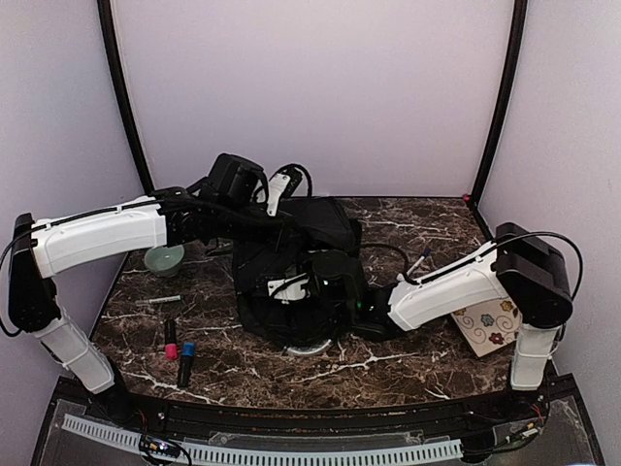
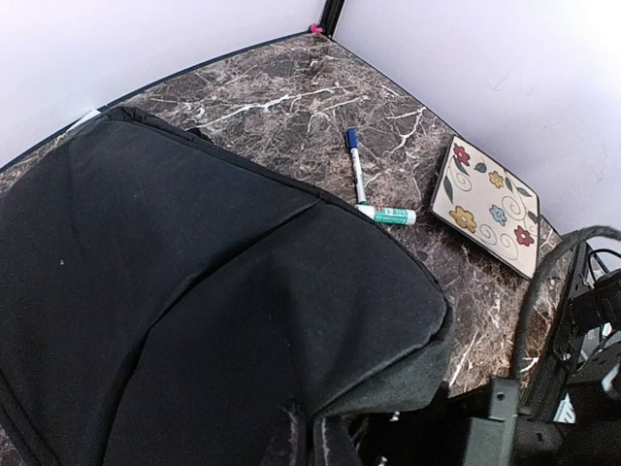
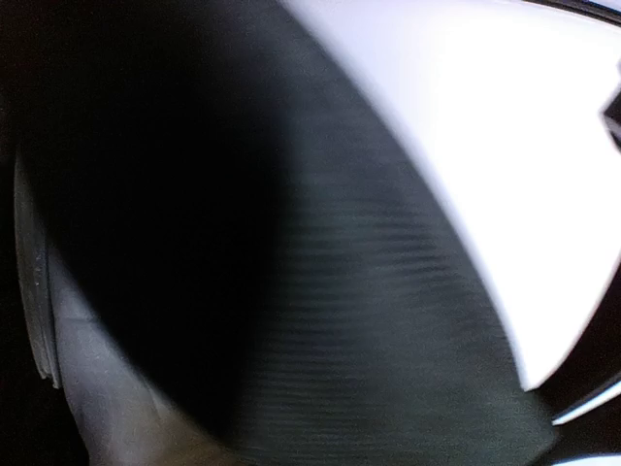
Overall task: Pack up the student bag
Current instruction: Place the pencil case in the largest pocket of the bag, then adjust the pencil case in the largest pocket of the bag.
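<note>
The student bag (image 1: 291, 254), a large black backpack, lies in the middle of the marble table (image 1: 408, 364). My left gripper (image 1: 277, 198) hangs over the bag's far edge. In the left wrist view the student bag (image 2: 194, 291) fills most of the picture, and the left gripper (image 2: 325, 435) is shut on a pinched fold of its fabric at the bottom edge. My right gripper (image 1: 299, 287) is pushed in at the bag's near part. The right wrist view shows mostly blurred black fabric (image 3: 291, 320) close up, so its fingers are hidden.
Right of the bag lie a blue-capped marker (image 2: 355, 165), a green-labelled tube (image 2: 388, 215) and a floral notebook (image 2: 488, 206), the notebook (image 1: 487, 325) sitting under the right arm. On the left are a teal bowl (image 1: 164, 258), a thin pen (image 1: 158, 301), a red marker (image 1: 171, 340) and a blue marker (image 1: 185, 361).
</note>
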You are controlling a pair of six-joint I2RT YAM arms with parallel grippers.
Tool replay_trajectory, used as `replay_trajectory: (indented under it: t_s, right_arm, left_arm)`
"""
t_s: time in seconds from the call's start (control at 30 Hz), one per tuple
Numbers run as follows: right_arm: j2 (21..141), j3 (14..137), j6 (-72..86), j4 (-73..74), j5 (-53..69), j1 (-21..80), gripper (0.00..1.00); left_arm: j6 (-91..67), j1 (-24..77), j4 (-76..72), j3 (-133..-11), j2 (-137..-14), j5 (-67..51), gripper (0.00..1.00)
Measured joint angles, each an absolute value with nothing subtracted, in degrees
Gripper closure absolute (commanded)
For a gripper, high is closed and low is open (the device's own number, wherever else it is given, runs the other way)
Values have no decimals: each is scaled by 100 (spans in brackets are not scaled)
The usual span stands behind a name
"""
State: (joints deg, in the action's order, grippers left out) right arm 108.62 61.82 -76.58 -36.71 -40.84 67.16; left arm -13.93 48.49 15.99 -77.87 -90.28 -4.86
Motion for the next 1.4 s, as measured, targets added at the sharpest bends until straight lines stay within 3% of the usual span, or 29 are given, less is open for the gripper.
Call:
replay_trajectory:
  t_s: [0.27,0.4,0.53,0.77,1.03,1.4]
  right_arm:
    - [11666,5631,-8003,-5188,-4296,6698,100]
    - [11135,5470,-7415,-4292,-4073,6917,80]
    - [10453,5476,-6416,-2519,-3354,7306,51]
    - [10337,5857,-5127,-93,-2333,7607,35]
    - [9566,6388,-4248,1900,-864,7500,29]
    - [10062,7588,-3262,2021,-602,6460,30]
  left_arm:
    - [-1422,4849,1619,-7747,-9011,-537,100]
    - [-1422,4849,1623,-7738,-8978,-523,100]
    - [-1422,4849,1599,-7686,-8919,-508,100]
    - [-1422,4847,1590,-7664,-8899,-513,100]
    - [-1422,4810,1581,-7664,-8899,-556,100]
    - [-1437,4777,1544,-7664,-8899,-639,100]
